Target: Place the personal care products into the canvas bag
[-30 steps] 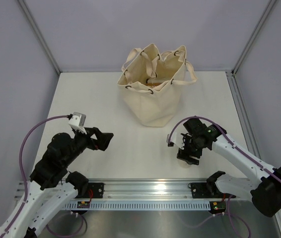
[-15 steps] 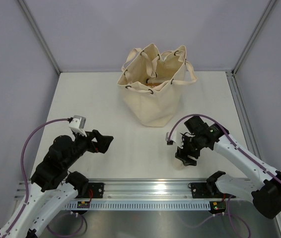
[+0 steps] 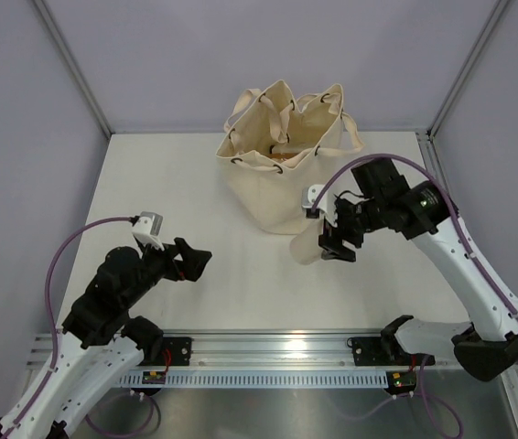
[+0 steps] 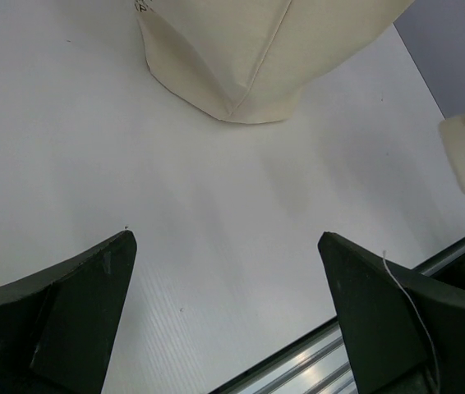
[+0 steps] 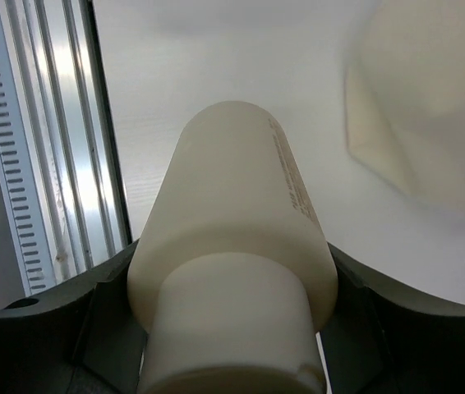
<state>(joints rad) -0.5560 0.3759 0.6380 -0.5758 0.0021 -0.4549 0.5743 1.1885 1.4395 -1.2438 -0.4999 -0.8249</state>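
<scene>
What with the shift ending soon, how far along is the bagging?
Done: an item shows inside the canvas bag. In hand: the right gripper holds a cream bottle beside the bag. The left gripper is open, empty. Left: drop that bottle in; no other loose product shows.

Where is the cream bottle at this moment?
In the top view, the right gripper holds the cream bottle beside the near right corner of the canvas bag.

canvas bag point(image 3: 282, 187) contents: too small to tell | cream tube point(image 5: 232, 246) cap: cropped
</scene>
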